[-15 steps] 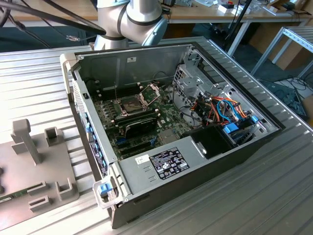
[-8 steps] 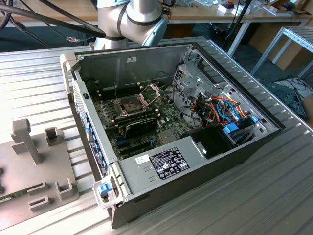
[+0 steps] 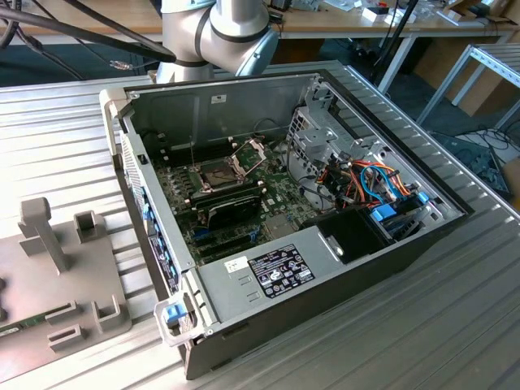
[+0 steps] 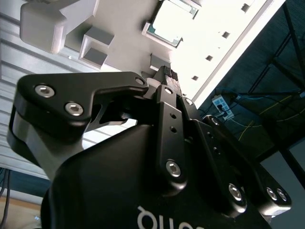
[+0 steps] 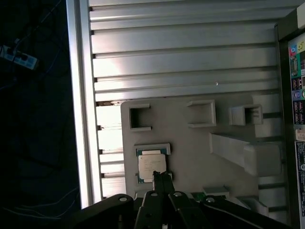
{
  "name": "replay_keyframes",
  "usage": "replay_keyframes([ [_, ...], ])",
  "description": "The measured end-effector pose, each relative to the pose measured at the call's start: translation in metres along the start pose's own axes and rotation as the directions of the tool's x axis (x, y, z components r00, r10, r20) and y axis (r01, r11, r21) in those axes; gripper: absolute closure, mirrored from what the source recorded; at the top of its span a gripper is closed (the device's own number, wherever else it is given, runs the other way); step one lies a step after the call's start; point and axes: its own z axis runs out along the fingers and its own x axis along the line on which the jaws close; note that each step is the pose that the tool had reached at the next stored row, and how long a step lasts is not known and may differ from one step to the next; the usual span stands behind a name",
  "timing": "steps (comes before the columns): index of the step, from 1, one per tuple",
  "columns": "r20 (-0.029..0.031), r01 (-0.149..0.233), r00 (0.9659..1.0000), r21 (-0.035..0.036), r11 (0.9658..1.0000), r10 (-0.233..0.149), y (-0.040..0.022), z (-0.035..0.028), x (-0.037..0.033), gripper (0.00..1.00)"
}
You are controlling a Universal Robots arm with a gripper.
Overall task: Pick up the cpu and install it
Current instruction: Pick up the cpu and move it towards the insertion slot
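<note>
Where the small square cpu [image 5: 152, 163], topped in dull silver-grey metal, lay in a shallow walled recess of the matte grey moulded fixture plate [image 5: 190, 152], the black gripper [image 5: 162, 175] was seen in the first wrist view close over its edge, fingers pressed together, nothing held. Bare plate was left around the recess, and the ribbed aluminium table [image 5: 181, 62] was bounded by a straight edge nearby.

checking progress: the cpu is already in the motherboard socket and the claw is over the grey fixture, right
No: the cpu lies in its recess on the grey fixture, not in the socket, as the first wrist view shows. The claw is over that fixture.
</note>
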Motion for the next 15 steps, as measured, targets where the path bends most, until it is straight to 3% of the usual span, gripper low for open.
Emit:
replay_keyframes([
  [4, 0.0000, 0.000, 1.0000, -0.0009, 1.0000, 0.000, -0.0049, -0.0002, -0.0004, 0.89],
  [15, -0.0001, 0.000, 1.0000, -0.0008, 1.0000, 0.000, -0.0058, -0.0002, -0.0004, 0.89],
])
